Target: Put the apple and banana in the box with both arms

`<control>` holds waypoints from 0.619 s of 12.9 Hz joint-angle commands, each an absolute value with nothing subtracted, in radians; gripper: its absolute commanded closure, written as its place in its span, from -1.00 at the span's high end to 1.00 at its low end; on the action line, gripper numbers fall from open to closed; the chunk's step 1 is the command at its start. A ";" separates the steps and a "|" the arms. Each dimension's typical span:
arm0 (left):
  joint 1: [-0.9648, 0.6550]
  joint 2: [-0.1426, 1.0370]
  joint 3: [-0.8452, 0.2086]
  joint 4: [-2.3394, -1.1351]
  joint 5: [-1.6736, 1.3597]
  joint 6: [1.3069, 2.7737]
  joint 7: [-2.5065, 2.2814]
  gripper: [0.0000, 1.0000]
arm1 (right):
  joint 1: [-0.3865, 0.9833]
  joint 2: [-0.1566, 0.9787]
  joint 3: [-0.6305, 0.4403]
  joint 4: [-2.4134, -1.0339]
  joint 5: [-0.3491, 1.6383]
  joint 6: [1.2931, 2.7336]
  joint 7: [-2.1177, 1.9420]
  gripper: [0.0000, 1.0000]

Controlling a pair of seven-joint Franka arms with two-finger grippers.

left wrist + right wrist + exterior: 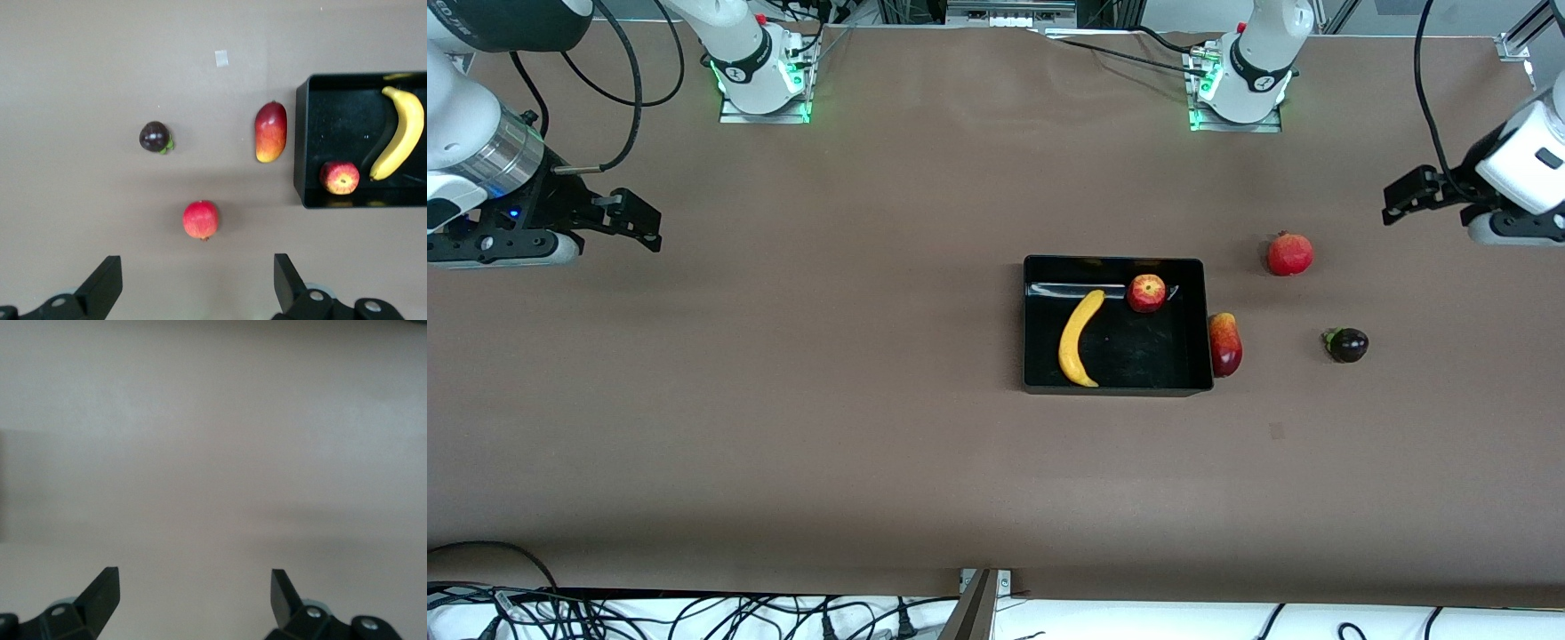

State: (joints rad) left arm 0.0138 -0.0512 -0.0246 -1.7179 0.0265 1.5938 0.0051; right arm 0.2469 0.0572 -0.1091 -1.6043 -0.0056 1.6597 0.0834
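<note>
Currently, the box (1032, 324) sat on the desk (783, 427) toward the left arm's end. Inside it, the banana (1079, 338) lay at the 9 o'clock side of the tray in the front view, and the apple (1146, 293) rested at about 1 o'clock, close to the banana's upper tip.

Outside the box, an elongated red-yellow fruit (1224, 344) lay just beside the wall at 3 o'clock. A round red fruit (1289, 253) stood at 2 o'clock from the box, and a dark purple fruit (1347, 345) at 3 o'clock, well apart.

The left end effector (197, 287) hung over bare desk near the round red fruit, fingers spread, holding nothing. The right end effector (193, 597) waited over bare desk at the right arm's end, fingers spread and empty.
</note>
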 commanded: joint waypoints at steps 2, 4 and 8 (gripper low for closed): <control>-0.002 -0.063 -0.017 -1.723 0.025 1.621 0.023 1.00 | 0.247 0.048 -0.110 -1.594 0.008 1.598 0.092 1.00; -0.005 -0.049 -0.021 -1.720 0.026 1.663 0.009 1.00 | 0.247 0.048 -0.110 -1.592 0.009 1.603 0.091 1.00; 0.008 0.021 -0.015 -1.634 0.026 1.667 0.024 1.00 | 0.247 0.049 -0.110 -1.589 0.009 1.614 0.091 1.00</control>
